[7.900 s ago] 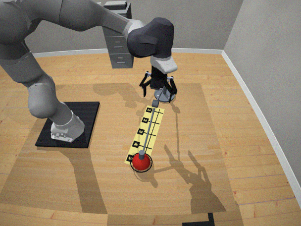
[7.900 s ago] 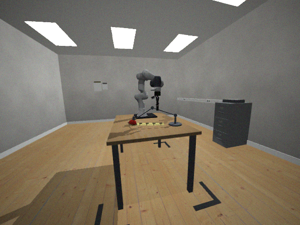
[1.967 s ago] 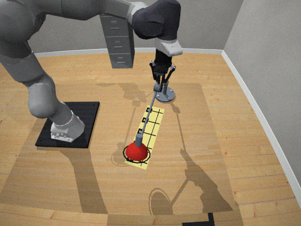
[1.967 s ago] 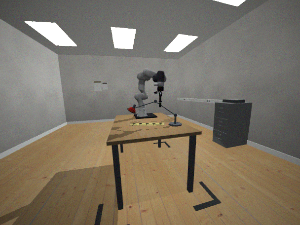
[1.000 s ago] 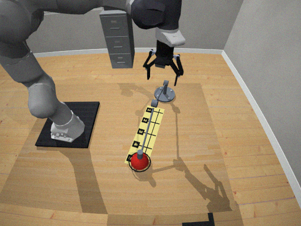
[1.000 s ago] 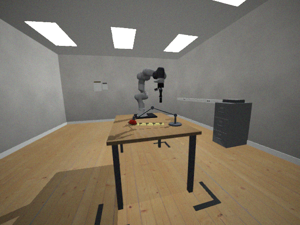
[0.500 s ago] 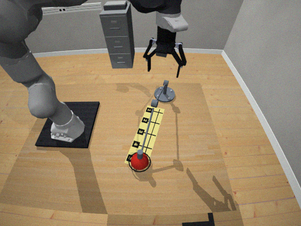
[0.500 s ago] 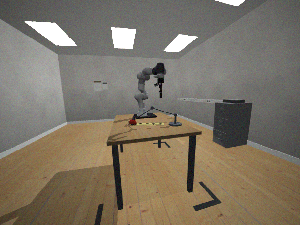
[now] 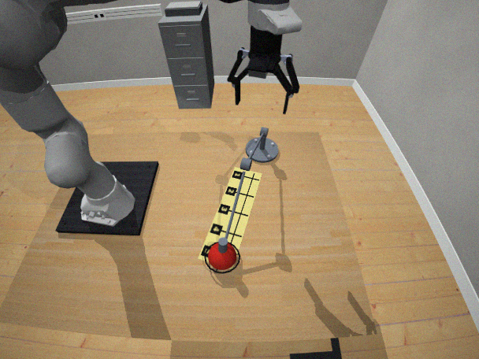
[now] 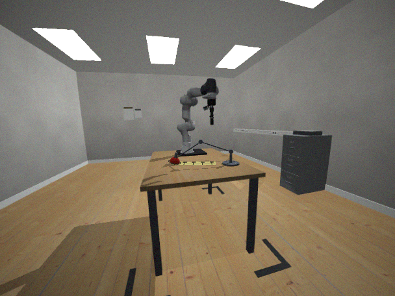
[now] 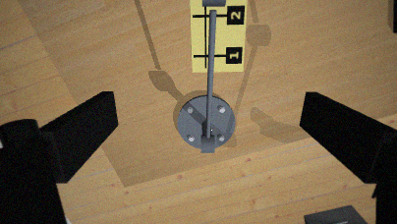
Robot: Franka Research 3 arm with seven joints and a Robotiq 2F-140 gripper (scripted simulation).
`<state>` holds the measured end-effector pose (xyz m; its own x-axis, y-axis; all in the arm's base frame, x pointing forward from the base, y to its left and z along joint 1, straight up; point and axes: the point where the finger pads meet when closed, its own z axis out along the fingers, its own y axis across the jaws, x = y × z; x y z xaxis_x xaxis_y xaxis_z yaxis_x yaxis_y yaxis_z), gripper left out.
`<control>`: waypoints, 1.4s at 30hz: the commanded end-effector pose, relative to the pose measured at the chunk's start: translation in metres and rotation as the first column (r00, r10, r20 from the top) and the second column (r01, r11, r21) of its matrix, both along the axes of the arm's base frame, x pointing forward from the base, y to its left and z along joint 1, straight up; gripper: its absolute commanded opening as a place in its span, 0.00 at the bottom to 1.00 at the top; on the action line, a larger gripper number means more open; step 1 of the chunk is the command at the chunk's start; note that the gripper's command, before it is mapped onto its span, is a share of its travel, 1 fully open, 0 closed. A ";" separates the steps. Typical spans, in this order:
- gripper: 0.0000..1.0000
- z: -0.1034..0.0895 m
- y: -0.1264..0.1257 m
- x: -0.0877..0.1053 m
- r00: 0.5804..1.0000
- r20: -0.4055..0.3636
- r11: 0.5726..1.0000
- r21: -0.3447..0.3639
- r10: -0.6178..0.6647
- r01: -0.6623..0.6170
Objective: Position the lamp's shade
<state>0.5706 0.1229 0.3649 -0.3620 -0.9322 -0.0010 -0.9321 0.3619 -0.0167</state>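
Note:
The lamp stands on a round grey foot [image 9: 261, 149], which also shows in the wrist view [image 11: 205, 123]. Its grey arm [image 9: 233, 206] stretches out along the yellow numbered strip [image 9: 231, 212]. The red shade [image 9: 222, 256] rests low on the bench at the strip's far end, over the farthest mark; it also shows in the exterior view [image 10: 174, 160]. The elbow joint [image 10: 200, 141] is raised above the table. My gripper [image 9: 261, 98] hangs high above the foot, wide open and empty. In the wrist view marks 1 [image 11: 234, 54] and 2 [image 11: 236, 15] are readable.
The robot base sits on a black plate [image 9: 108, 197] at the left of the table. A grey filing cabinet [image 9: 188, 55] stands on the floor behind the table. The table's edge lies just past the lamp's foot [image 11: 246, 169].

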 end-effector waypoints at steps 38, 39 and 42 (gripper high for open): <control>1.00 -0.001 -0.094 -0.042 1.000 -0.002 1.000 0.004 -0.022 0.022; 1.00 -0.001 -0.098 -0.044 1.000 -0.002 1.000 0.005 -0.024 0.024; 1.00 -0.001 -0.108 -0.049 1.000 -0.003 1.000 0.006 -0.030 0.030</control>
<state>0.5250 0.0256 0.3643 -0.4076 -0.9131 -0.0082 -0.9131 0.4077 -0.0066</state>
